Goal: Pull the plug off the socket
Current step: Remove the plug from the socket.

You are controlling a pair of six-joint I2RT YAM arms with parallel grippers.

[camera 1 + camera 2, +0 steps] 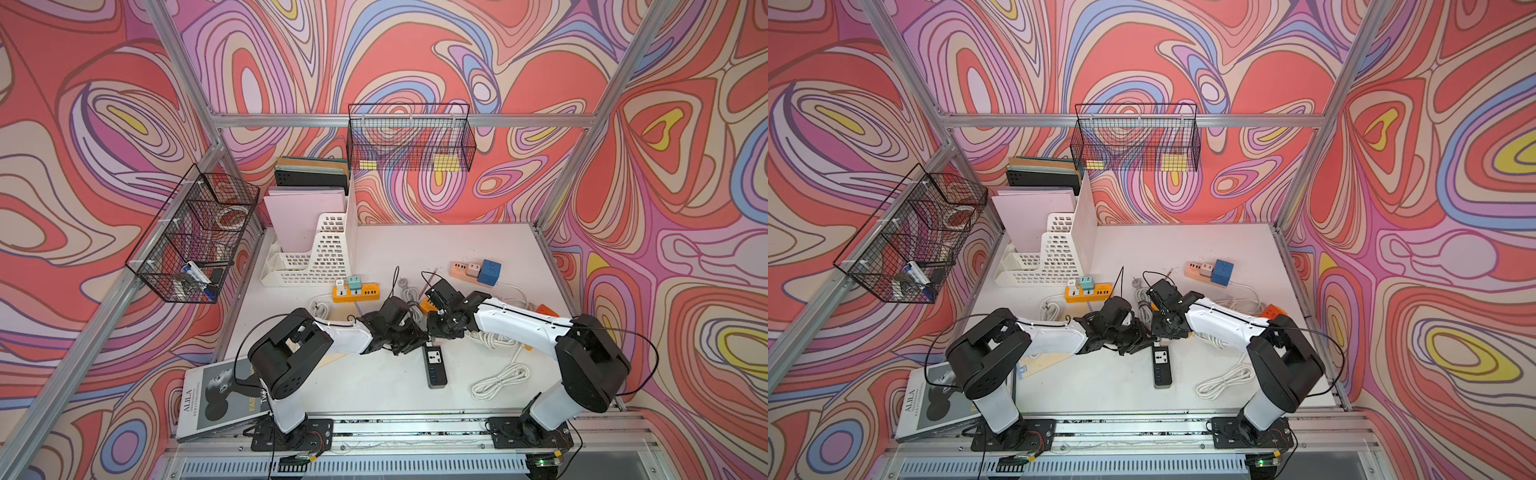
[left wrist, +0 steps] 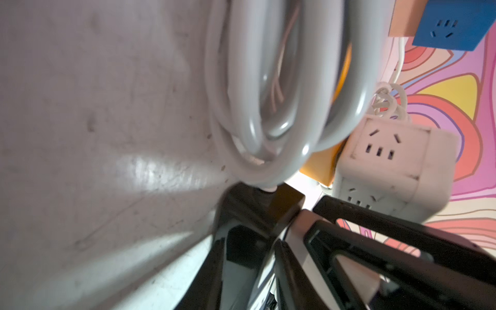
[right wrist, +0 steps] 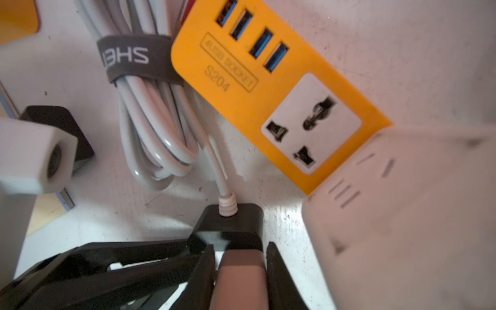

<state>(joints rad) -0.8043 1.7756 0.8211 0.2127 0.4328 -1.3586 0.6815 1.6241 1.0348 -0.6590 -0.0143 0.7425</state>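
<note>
Black socket strip [image 1: 435,365], mauve plug [image 3: 241,276]

Left arm [image 1: 340,337]: reaching toward centre.
Left gripper [image 1: 417,340]: pinching shut.
Right arm [image 1: 519,324]: reaching toward centre.
Right gripper [image 1: 434,330]: fingers [image 3: 279,271] clamping tight.

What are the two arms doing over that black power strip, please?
The right pincer is shut on a pinkish plug that looks seated at the cable end of the black power strip. The left pincer is shut there too, apparently steadying the strip, though its grip is hard to make out. The plug is not out yet.
</note>
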